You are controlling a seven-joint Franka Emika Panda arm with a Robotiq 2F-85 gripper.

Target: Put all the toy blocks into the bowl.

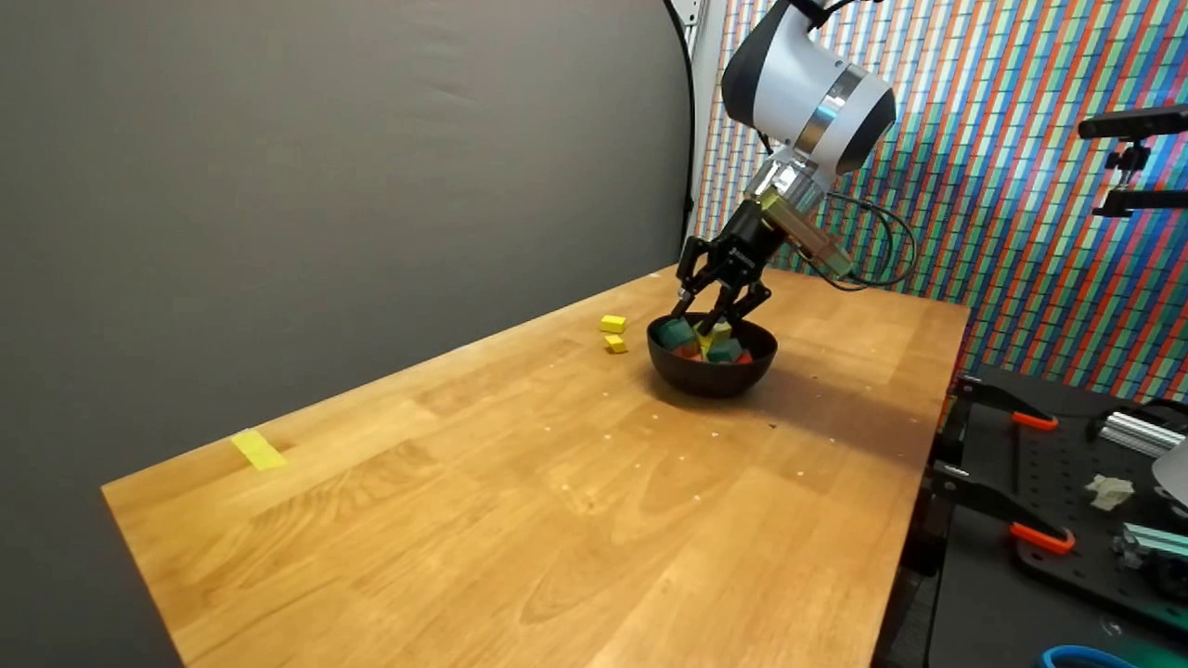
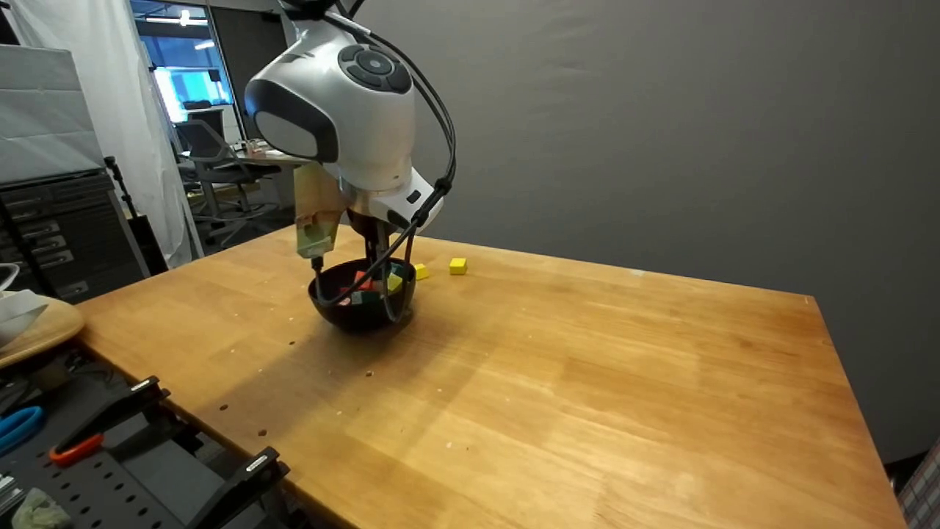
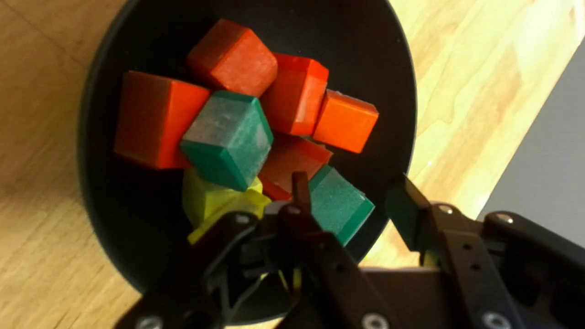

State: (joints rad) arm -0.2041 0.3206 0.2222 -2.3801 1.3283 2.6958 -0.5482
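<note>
Right of centre in an exterior view, we find the black bowl (image 1: 710, 378) resting on the tabletop (image 1: 520, 557), with the tool (image 3: 351, 195) pointing down over it, its fingers (image 3: 404, 212) spread apart. In the wrist view a green block (image 3: 340, 208) shows between the fingertips, and we cannot tell whether either one touches it. Red blocks (image 3: 244, 64), an orange block (image 3: 346, 124), another green block (image 3: 228, 137) and some yellow blocks (image 3: 201, 201) also lie in the bowl; the fingers hide its lower part from us. Two more yellow blocks (image 1: 613, 324) sit on the tabletop near the bowl, left of it in an exterior view, and a yellow strip (image 1: 259, 449) lies flat toward that frame's left; we notice clamps (image 1: 988, 502) at its right and a camera-like device (image 1: 1132, 122) at upper right. In an exterior view, dark cables (image 2: 443, 186) hang across the bowl and screen some of its contents, while a drawer unit (image 2: 70, 213) and an office chair (image 2: 209, 150) stand at left.
</note>
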